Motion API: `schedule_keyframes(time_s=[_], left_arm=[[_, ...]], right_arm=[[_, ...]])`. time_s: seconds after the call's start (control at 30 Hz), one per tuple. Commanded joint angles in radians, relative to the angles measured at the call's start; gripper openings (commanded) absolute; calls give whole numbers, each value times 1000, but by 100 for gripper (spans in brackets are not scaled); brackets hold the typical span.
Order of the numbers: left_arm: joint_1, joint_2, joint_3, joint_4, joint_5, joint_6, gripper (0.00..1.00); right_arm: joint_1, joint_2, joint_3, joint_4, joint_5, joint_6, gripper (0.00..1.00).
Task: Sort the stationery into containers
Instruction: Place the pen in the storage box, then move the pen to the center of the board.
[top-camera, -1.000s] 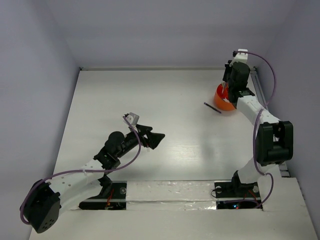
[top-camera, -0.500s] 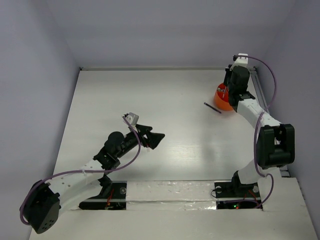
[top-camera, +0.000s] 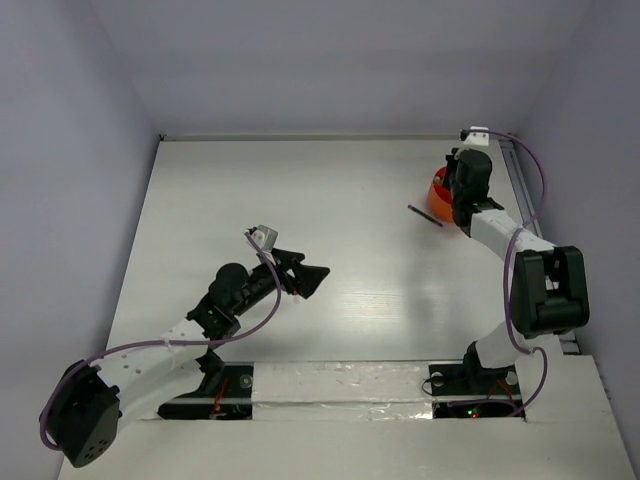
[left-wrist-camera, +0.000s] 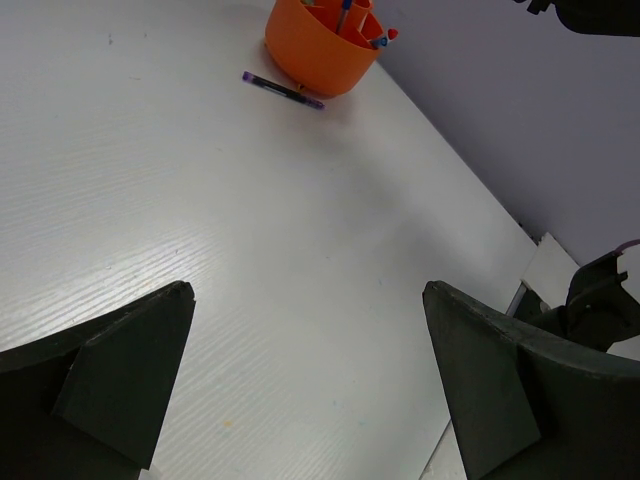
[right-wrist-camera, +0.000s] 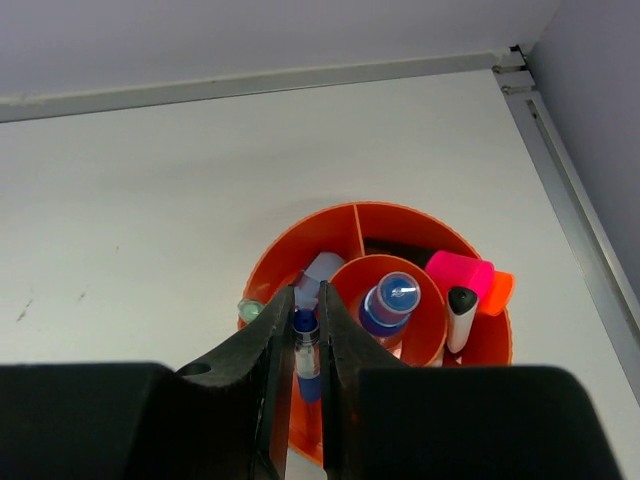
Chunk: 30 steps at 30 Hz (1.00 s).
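White tabletop (top-camera: 330, 200), faint lengthwise grain, a few small dark specks (right-wrist-camera: 22, 310) toward the far right corner. Pale lilac back wall (top-camera: 330, 60), left wall (top-camera: 60, 200) and right wall (top-camera: 600, 120), closing in three sides. Grey metal rail (right-wrist-camera: 580, 220) along the right edge, meeting grey trim strip (right-wrist-camera: 250, 85) at the far edge. Glossy taped strip (top-camera: 340, 385) across the near edge.

The table (left-wrist-camera: 250, 230) is white and matt, with fine straight grain lines like laminate or painted board; the orange cup (right-wrist-camera: 300, 238) is smooth plastic with a soft sheen, dividers included; the pink marker (right-wrist-camera: 458, 272) is bright, smooth plastic; the small bottle (right-wrist-camera: 305, 362) is clear plastic under a blue cap; the fingers (left-wrist-camera: 115, 375) of the left gripper (left-wrist-camera: 307, 300) are matt black plastic; the rail (right-wrist-camera: 575, 215) along the table's edge looks like dull metal.
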Motion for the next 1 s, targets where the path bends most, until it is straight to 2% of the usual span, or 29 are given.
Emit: schedule_keyframes(time_s=[0.0, 0.13, 0.23, 0.33, 0.4, 0.47, 0.5, 0.53, 0.57, 0.63, 0.7, 0.8, 0.9, 0.93, 0.97], left_arm=[[3, -13, -6, 59, 13, 5, 97], [3, -4, -6, 60, 10, 4, 98], [3, 1, -6, 60, 8, 4, 98], [3, 6, -5, 64, 8, 4, 98], [3, 9, -5, 64, 8, 2, 98], [3, 9, -3, 64, 8, 4, 98], [3, 9, -5, 64, 8, 4, 98], [3, 7, -5, 62, 7, 4, 98], [3, 6, -5, 62, 7, 4, 98], [3, 4, -6, 62, 7, 4, 98], [3, 4, -6, 57, 2, 4, 98], [3, 0, -8, 53, -7, 5, 98], [3, -11, -9, 48, -16, 5, 99], [3, -14, -8, 47, -19, 5, 99], [3, -16, -8, 45, -21, 7, 99]], right_arm=[[40, -15, 32, 55, -21, -23, 13], [54, -4, 70, 2, -15, -40, 42], [54, -20, 94, -49, 14, -25, 59], [54, -53, 128, -109, 26, 22, 66], [54, -82, 127, -139, 5, 56, 66], [63, -128, 105, -181, -49, 75, 52], [63, -139, 98, -198, -120, 87, 45], [72, -149, 87, -230, -170, 90, 20], [72, -152, 81, -248, -220, 90, 10], [84, -132, 85, -326, -374, 92, 4], [113, -81, 126, -411, -437, 76, 5], [161, -12, 171, -509, -373, 35, 10], [179, 40, 191, -546, -247, -11, 23], [190, 73, 200, -549, -224, -11, 35], [190, 89, 205, -546, -207, -16, 41]])
